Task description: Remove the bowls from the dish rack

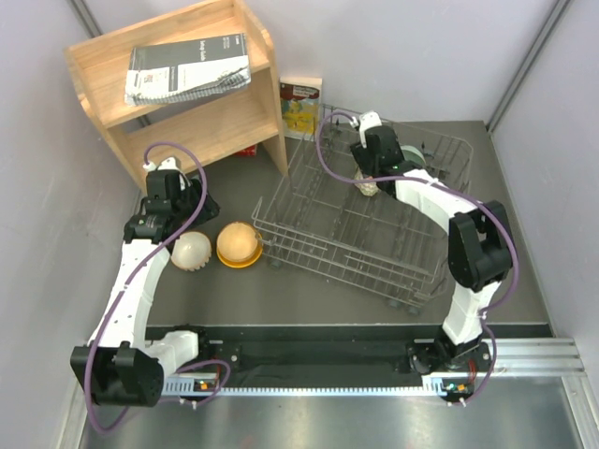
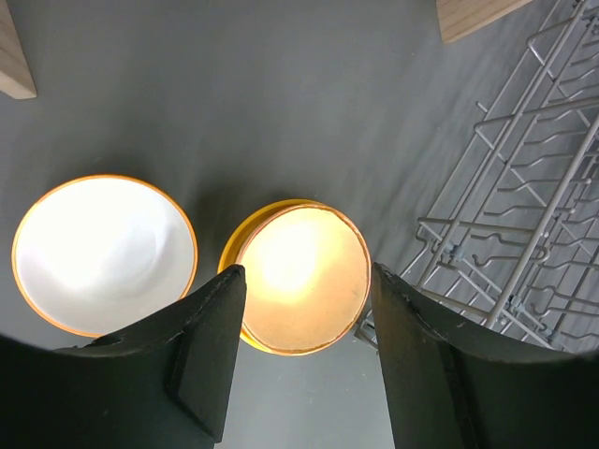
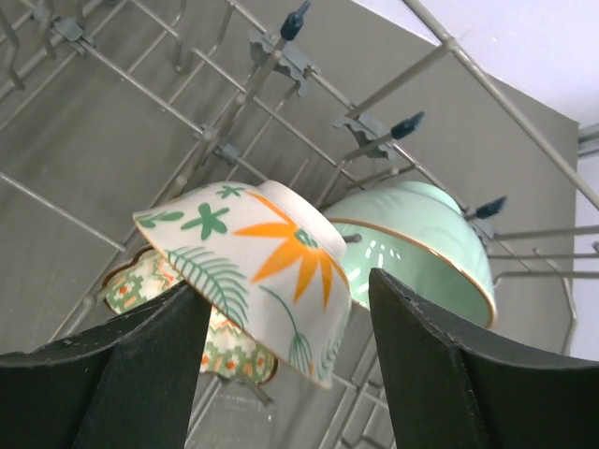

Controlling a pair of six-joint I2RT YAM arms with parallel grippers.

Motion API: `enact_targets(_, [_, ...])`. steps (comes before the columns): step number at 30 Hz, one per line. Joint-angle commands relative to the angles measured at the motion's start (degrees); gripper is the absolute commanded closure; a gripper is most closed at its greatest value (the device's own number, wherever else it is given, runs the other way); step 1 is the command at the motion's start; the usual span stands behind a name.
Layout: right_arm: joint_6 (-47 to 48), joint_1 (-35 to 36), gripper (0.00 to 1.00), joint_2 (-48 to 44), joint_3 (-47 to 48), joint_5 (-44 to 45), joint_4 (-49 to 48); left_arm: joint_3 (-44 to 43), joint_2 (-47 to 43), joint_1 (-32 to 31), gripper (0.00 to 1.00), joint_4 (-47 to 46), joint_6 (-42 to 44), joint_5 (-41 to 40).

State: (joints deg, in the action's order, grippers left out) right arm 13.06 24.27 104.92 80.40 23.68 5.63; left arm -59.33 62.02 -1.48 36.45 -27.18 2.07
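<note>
Three bowls stand on the table left of the dish rack (image 1: 374,245): a white one with an orange rim, and a tan-peach one (image 1: 191,251) (image 2: 103,253) stacked in an orange-yellow one. My left gripper (image 1: 192,208) (image 2: 307,281) hangs open above them with nothing between its fingers. Inside the rack, my right gripper (image 1: 368,182) (image 3: 285,285) is open. Its fingers stand on either side of a tilted white bowl (image 3: 253,267) with an orange flower and green leaves, and a gap shows at the right finger. A scalloped patterned bowl (image 3: 178,309) leans behind it. A pale teal-green bowl (image 3: 421,253) (image 1: 413,155) sits to the right.
A wooden shelf (image 1: 201,117) with a spiral booklet (image 1: 187,67) on top stands at the back left. A small printed box (image 1: 299,105) leans against the back wall. The rack's wire edge (image 2: 524,215) lies just right of the orange-yellow bowl.
</note>
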Motion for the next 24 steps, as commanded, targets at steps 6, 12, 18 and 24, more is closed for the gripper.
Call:
enact_targets(6, [3.11, -2.30, 0.46, 2.82, 2.66, 0.48, -6.85, -0.08, 1.17, -0.19, 0.41, -1.55, 0.72, 0.74])
enact_targets(12, [6.00, -2.21, 0.59, 1.26, -1.90, 2.42, -13.96, 0.53, 1.53, -0.46, 0.41, -2.17, 0.55, 0.84])
enact_targets(18, [8.12, -2.21, 0.94, 1.34, -2.35, 4.71, -15.91, 0.53, 1.88, -0.72, 0.41, -2.17, 0.72, 0.66])
enact_targets(24, [7.77, -1.77, 0.92, -1.38, -3.67, 3.48, -16.53, 1.15, 2.14, -1.25, 0.41, -2.43, 0.46, 1.01])
